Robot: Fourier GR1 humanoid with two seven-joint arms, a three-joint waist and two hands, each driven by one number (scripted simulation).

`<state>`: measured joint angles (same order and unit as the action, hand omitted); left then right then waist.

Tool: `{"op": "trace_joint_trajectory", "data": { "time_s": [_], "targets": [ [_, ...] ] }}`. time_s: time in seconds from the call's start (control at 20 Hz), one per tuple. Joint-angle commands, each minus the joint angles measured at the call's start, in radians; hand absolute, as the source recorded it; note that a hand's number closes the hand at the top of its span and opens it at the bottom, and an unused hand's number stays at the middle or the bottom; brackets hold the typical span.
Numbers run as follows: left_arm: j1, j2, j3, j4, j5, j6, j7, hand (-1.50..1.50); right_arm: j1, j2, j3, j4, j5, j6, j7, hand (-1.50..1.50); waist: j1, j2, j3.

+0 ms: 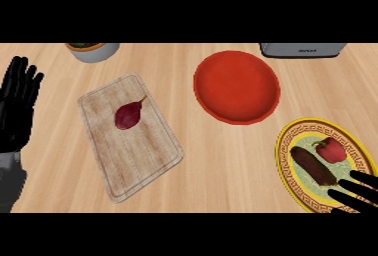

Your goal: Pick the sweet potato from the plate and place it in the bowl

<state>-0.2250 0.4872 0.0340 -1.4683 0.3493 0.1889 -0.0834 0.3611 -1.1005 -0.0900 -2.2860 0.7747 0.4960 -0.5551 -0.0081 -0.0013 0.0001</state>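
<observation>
Pale wood-grain counter [221, 175]. We note the right hand [358, 192] at the lower right, fingers straight over the yellow patterned plate [289, 172], holding nothing. The dark, elongated sweet potato [311, 165] lies there beside a red pepper [330, 149]. Red round bowl [236, 86] sits farther back. Left hand [18, 100] rests open, fingers up.

Left hand [18, 102] rests open at the view's left edge, fingers straight and pointing up, grey forearm below it. Right hand [357, 192] shows only at the lower right corner, fingers straight, spread, pointing left.
</observation>
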Motion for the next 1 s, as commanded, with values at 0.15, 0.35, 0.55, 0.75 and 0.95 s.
{"op": "trace_joint_trajectory", "data": {
  "time_s": [0.15,0.35,0.55,0.75,0.95],
  "targets": [
    [0.06,-0.046,-0.007,-0.07,-0.042,0.003,0.013,0.0,-0.06,0.101,0.127,0.119,0.192,-0.04,-0.039,-1.5,0.015,0.001,0.0],
    [-0.02,-0.035,0.024,-0.009,-0.048,-0.036,0.033,0.0,-0.165,0.157,0.189,0.213,0.238,0.007,-0.039,-1.5,0.012,0.003,0.0],
    [-0.028,-0.047,0.04,0.007,-0.041,-0.054,0.035,0.0,-0.244,0.236,0.279,0.4,0.356,-0.096,-0.057,-1.5,0.018,0.004,0.0],
    [-0.035,-0.067,0.049,-0.044,-0.065,-0.028,0.082,0.0,-0.301,0.244,0.21,0.443,0.336,-0.046,-0.12,-1.5,0.014,0.002,0.0],
    [-0.064,-0.056,0.097,0.045,-0.065,-0.079,0.035,0.0,-0.409,0.319,0.241,0.532,0.376,-0.035,-0.124,-1.5,0.014,0.003,0.0]
  ]
}}
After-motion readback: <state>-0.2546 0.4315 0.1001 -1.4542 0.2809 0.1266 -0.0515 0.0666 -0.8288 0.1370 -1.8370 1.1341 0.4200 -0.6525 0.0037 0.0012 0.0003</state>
